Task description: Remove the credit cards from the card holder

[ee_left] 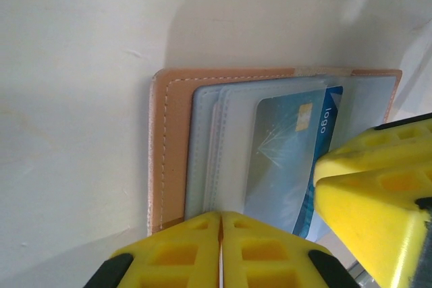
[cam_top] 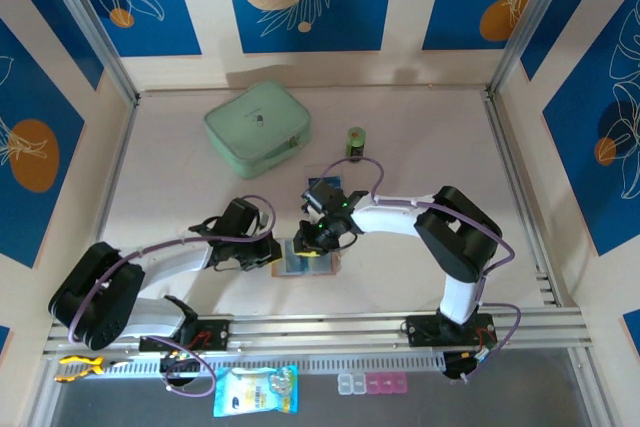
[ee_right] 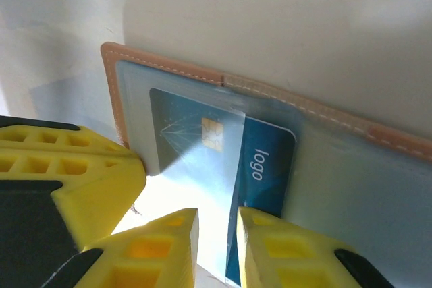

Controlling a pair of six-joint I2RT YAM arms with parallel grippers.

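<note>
Card holder [ee_left: 165,153] lies open on the table between the arms, blue credit card [ee_right: 263,166] half out of its translucent pocket; left gripper [ee_left: 221,247] closed empty at the holder's edge, right gripper [ee_right: 217,247] jaws slightly apart over the card's end; card judged thin, stiff, slick, so pinch its exposed "logo" end.
</note>
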